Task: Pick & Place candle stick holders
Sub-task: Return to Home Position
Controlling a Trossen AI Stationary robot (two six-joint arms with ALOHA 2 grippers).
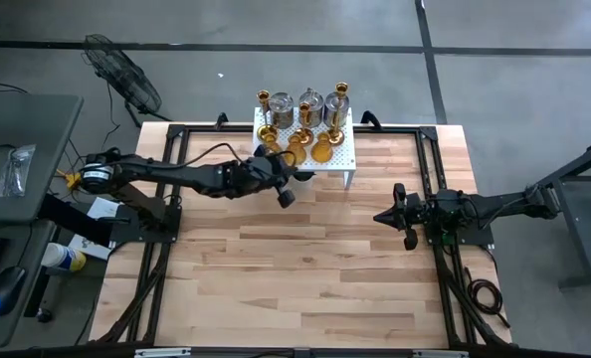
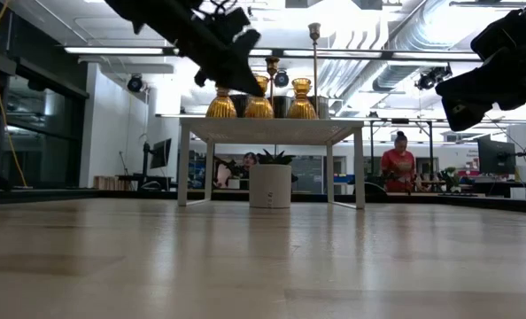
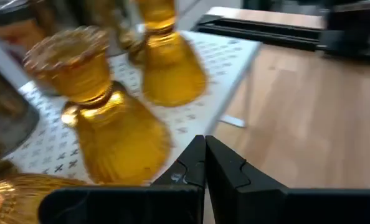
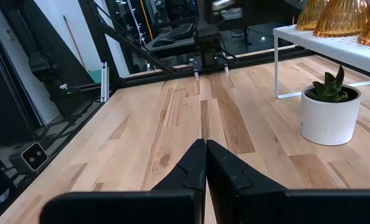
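Note:
The candle stick holders stand on a white perforated rack (image 1: 343, 149) at the table's far middle: slim gold candlesticks (image 1: 341, 97), silvery jar-like ones (image 1: 309, 104) and squat amber ones (image 1: 321, 150). In the left wrist view, two amber holders (image 3: 107, 124) (image 3: 169, 65) stand upright on the rack's top (image 3: 225, 53). My left gripper (image 3: 205, 165) is shut and empty, at the rack's near left corner (image 1: 282, 189), just short of the nearest amber holder. My right gripper (image 4: 205, 163) is shut and empty, above the table's right side (image 1: 387, 215).
A small plant in a white pot (image 4: 330, 115) stands on the table under the rack (image 2: 270, 182). Black frame rails (image 1: 430, 159) run along the table's sides and far edge. Bare wood (image 1: 295, 268) lies in the middle and near part. A person in red (image 2: 398, 164) is far behind.

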